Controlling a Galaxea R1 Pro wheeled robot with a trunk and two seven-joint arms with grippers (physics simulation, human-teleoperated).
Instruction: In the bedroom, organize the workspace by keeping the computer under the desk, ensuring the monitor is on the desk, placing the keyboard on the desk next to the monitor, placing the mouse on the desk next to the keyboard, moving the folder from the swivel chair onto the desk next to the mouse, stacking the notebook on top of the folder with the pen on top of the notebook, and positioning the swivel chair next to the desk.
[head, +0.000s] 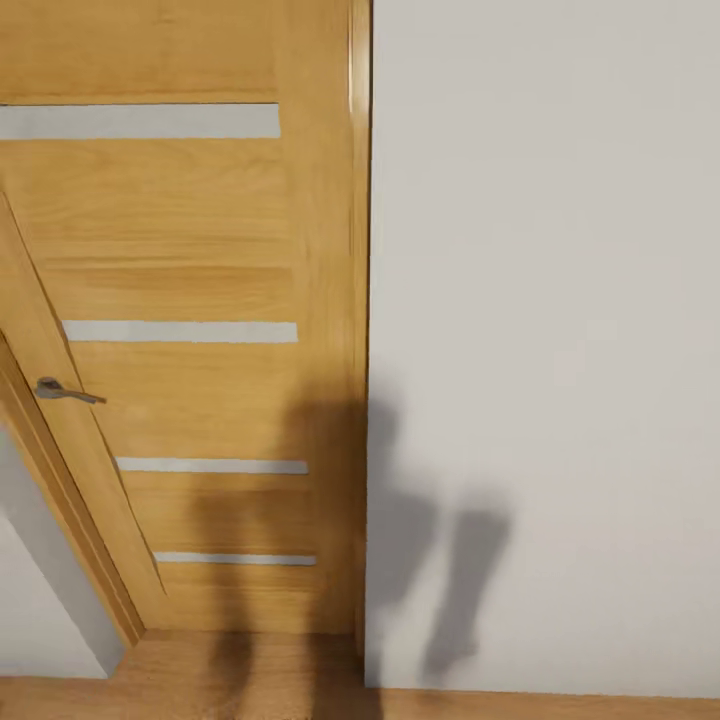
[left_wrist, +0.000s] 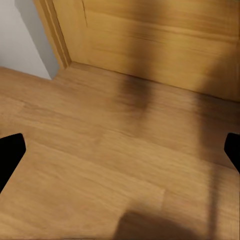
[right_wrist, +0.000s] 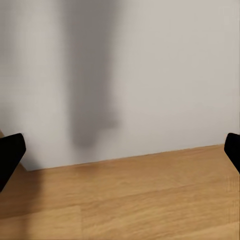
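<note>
A big pale grey wall (head: 540, 300) fills the right side of the head view. Next to it is a wooden door (head: 200, 260) with four thin grey strips and a small grey handle (head: 62, 391). The robot's dark shadow (head: 330, 500) falls on both. A wooden floor (left_wrist: 100, 165) runs along the bottom. The left hand (left_wrist: 120, 152) hangs over the floor near the door, its black fingers (left_wrist: 9, 155) spread wide and holding nothing. The right hand (right_wrist: 120, 152) faces the wall, spread wide too. None of the desk things are near either hand.
</note>
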